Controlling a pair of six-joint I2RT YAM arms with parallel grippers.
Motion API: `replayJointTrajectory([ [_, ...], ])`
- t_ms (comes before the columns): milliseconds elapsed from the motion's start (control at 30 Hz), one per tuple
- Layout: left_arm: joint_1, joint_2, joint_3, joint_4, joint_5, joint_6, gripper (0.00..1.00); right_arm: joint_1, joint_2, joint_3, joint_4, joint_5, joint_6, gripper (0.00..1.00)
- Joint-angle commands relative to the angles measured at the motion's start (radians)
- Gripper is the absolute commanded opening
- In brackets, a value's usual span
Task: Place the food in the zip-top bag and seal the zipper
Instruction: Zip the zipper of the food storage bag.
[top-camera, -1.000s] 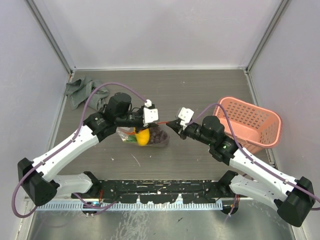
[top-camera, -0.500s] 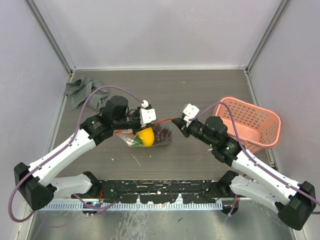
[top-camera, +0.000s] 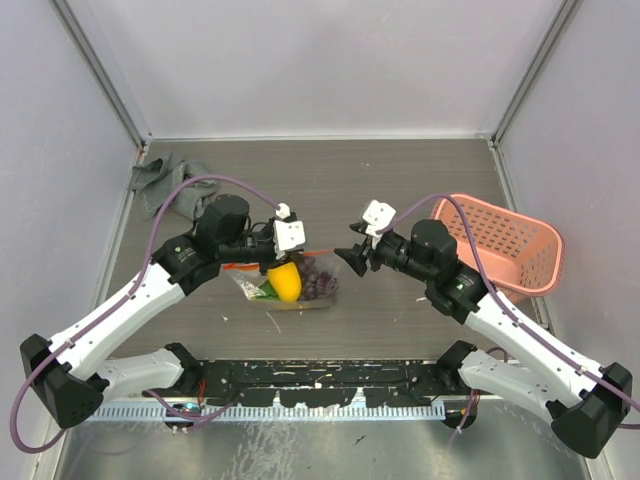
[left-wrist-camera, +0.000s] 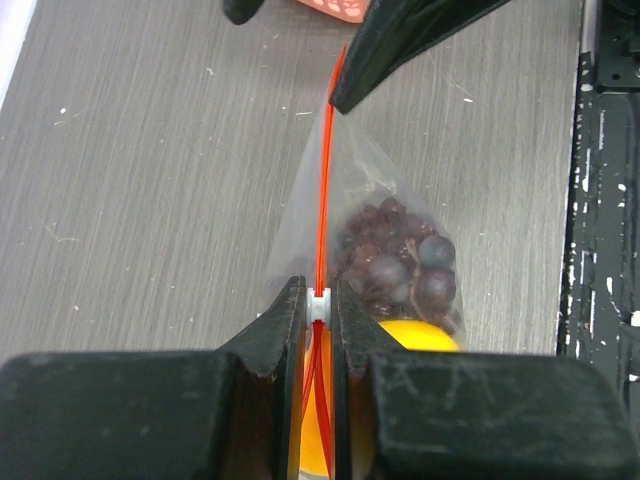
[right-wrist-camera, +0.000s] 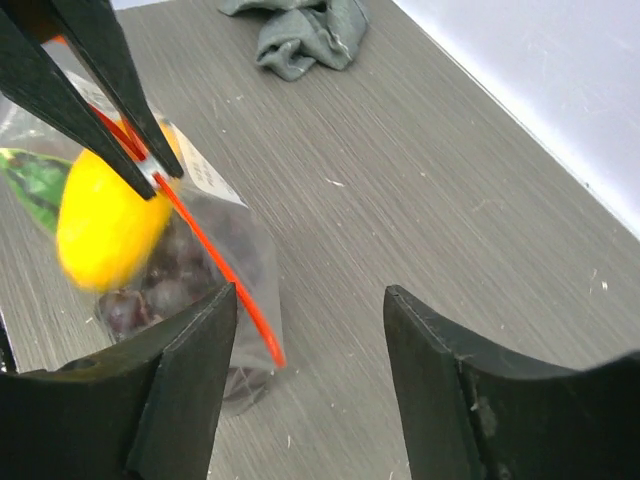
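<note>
Pinched the zipper (left-wrist-camera: 324, 170) by its slider in the left claw (left-wrist-camera: 320, 300); held the right claw (right-wrist-camera: 308, 295) spread, empty. Risked the zip-top bag (left-wrist-camera: 395, 195) sagging from one grip, reopening.

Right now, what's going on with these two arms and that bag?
The left claw is shut on the white slider of the red zipper on the clear bag. The bag already holds grapes, a yellow fruit and a green piece. The right claw stands open around the zipper's far end, not gripping it. Behind the slider the strip looks split, so the seal seems unfinished. The pink basket and grey cloth lie aside.
</note>
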Motion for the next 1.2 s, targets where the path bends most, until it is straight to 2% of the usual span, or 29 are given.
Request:
replayJointTrajectory([
  [0, 0.004, -0.018, 0.05, 0.051, 0.092, -0.007, 0.0, -0.002, 0.042, 0.102, -0.017, -0.136, -0.067, 0.68],
  [133, 0.003, -0.008, 0.06, 0.05, 0.114, -0.008, 0.0, -0.001, 0.117, 0.146, -0.057, -0.257, -0.134, 0.73],
  [267, 0.001, -0.009, 0.062, 0.05, 0.126, -0.009, 0.0, 0.0, 0.186, 0.214, -0.118, -0.342, -0.164, 0.73],
  [433, 0.0, -0.003, 0.068, 0.053, 0.15, -0.015, 0.0, 0.011, 0.264, 0.266, -0.159, -0.377, -0.179, 0.71],
  [500, -0.002, 0.0, 0.069, 0.053, 0.154, -0.02, 0.0, 0.011, 0.291, 0.285, -0.168, -0.37, -0.18, 0.66],
  [567, -0.003, -0.001, 0.065, 0.053, 0.149, -0.024, 0.0, 0.011, 0.313, 0.305, -0.192, -0.368, -0.185, 0.54],
  [633, -0.004, -0.008, 0.06, 0.05, 0.134, -0.028, 0.0, 0.011, 0.326, 0.323, -0.218, -0.356, -0.187, 0.39],
  [700, -0.003, -0.018, 0.052, 0.048, 0.123, -0.033, 0.0, 0.011, 0.325, 0.324, -0.225, -0.331, -0.176, 0.17],
  [767, -0.004, -0.03, 0.048, 0.048, 0.107, -0.041, 0.0, 0.011, 0.309, 0.317, -0.225, -0.299, -0.161, 0.05],
  [800, -0.004, -0.037, 0.045, 0.047, 0.097, -0.045, 0.0, 0.011, 0.297, 0.309, -0.223, -0.278, -0.151, 0.01],
  [1167, -0.004, -0.074, 0.018, 0.04, 0.019, -0.091, 0.0, 0.012, 0.179, 0.256, -0.235, 0.019, -0.04, 0.01],
])
